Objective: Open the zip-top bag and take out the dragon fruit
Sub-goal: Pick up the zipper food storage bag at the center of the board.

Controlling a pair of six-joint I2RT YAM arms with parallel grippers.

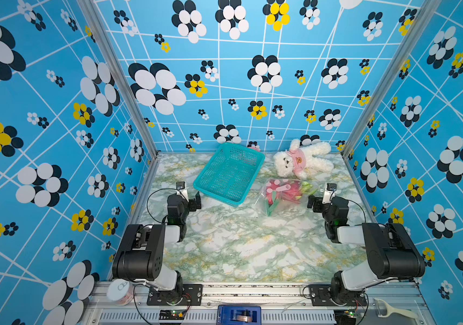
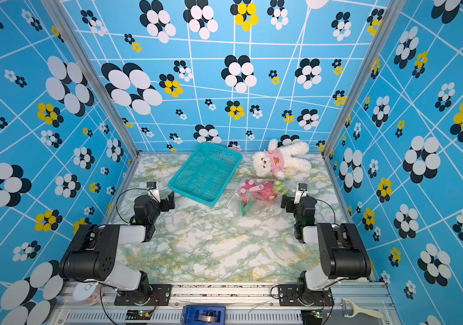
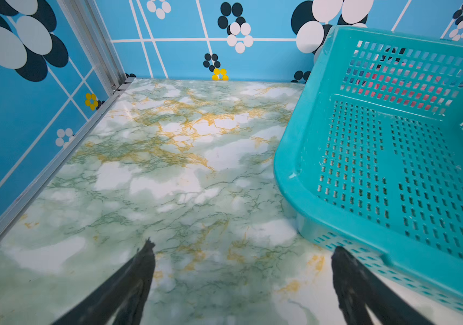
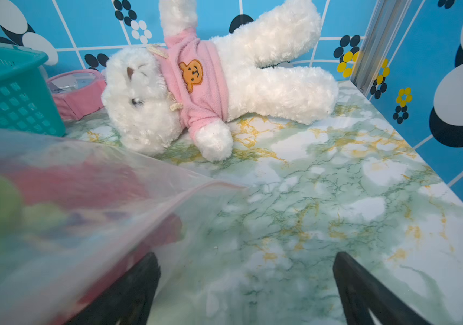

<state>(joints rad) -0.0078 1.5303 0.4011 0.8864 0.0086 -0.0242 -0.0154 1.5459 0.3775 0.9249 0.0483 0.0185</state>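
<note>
Right wrist cam: zip-top bag (image 4: 56, 211) fills the near side, blurred, its clear film lying over one black finger (image 4: 140, 281); touching or not, can't tell. On that arm the right jaws are spread wide, w/ only bare desk (image 4: 337, 183) btwn them. Inside the bag sits the dragon fruit (image 1: 288, 191), pink w/ green tips, approx 2 o'clock from desk centre in both top views. A white teddy bear (image 1: 303, 160) in a pink top lies on its side at 1 o'clock from the bag, near it, by the back wall. At 10 o'clock from the bag, just beside it, is a teal basket (image 1: 213, 195), w/ a pink round tub (image 4: 75, 90) tucked behind its far corner. Over on the other arm the left jaws are also spread, holding nothing, just beside the basket's near corner and well apart from the bag; only bare desk sits btwn them.
</note>
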